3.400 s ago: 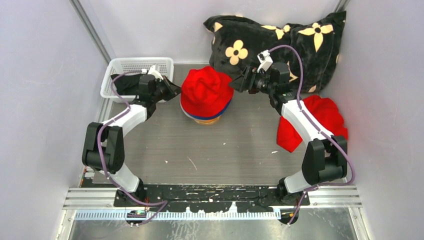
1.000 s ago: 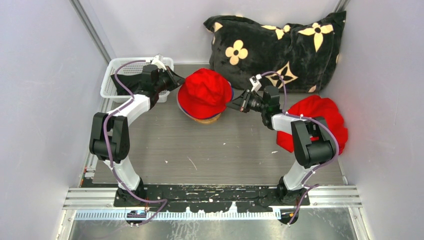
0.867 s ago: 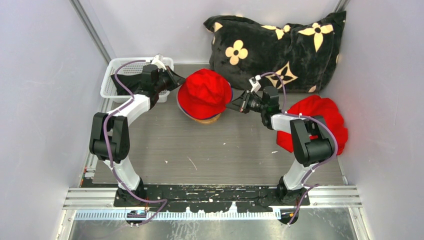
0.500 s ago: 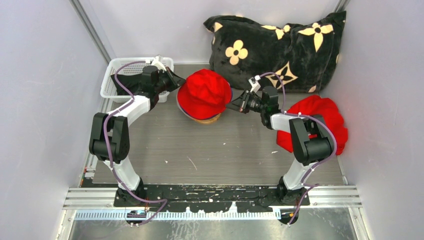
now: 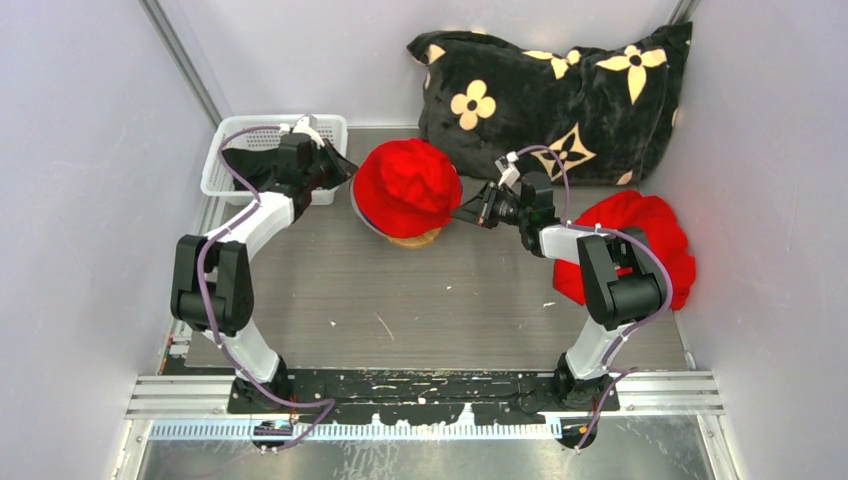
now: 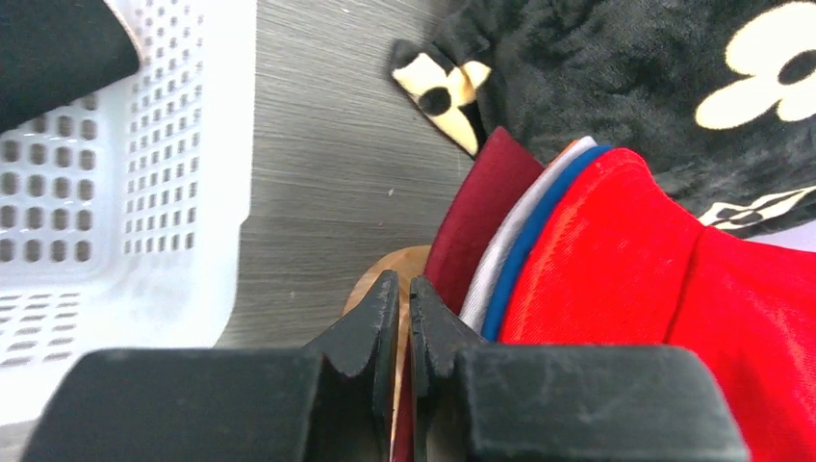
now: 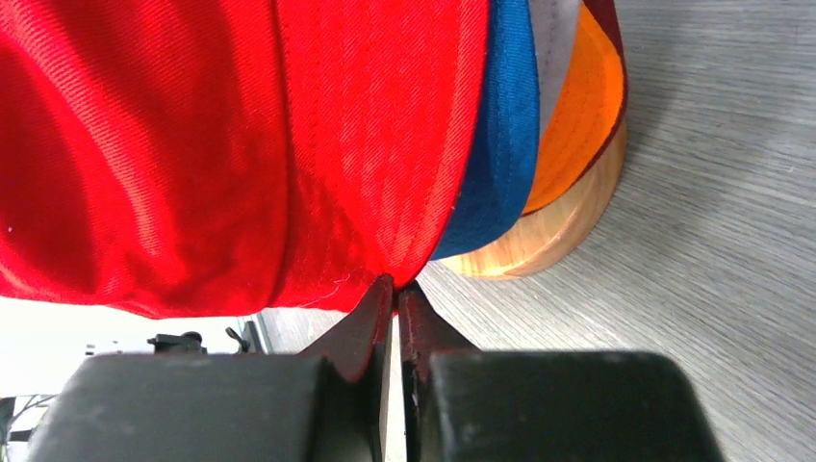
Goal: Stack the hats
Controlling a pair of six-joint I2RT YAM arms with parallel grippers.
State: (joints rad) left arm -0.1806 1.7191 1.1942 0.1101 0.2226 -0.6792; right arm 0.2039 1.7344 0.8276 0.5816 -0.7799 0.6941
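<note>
A stack of hats sits on a wooden stand [image 5: 413,241] at mid-table, with the red hat [image 5: 405,185] on top. Under it, the left wrist view shows blue [image 6: 539,231], pale grey [image 6: 510,241] and maroon [image 6: 476,221] brims; orange [image 7: 577,125] shows in the right wrist view. A black hat [image 5: 245,165] lies in the white basket [image 5: 270,122]. My left gripper [image 5: 345,168] hangs just left of the stack, jaws parted by a slit with nothing between them [image 6: 404,284]. My right gripper [image 5: 462,213] is at the stack's right, also parted by a slit, tips touching the red brim's edge [image 7: 395,287].
A black pillow with cream flowers [image 5: 560,90] leans at the back right, close behind the stack. A bright red cloth bundle [image 5: 650,235] lies at the right, beside my right arm. Grey walls close in on both sides.
The red hat's brim has been drawn down over the stack. In the last half second my left gripper backed off to the left, and both grippers eased from shut to a slit.
</note>
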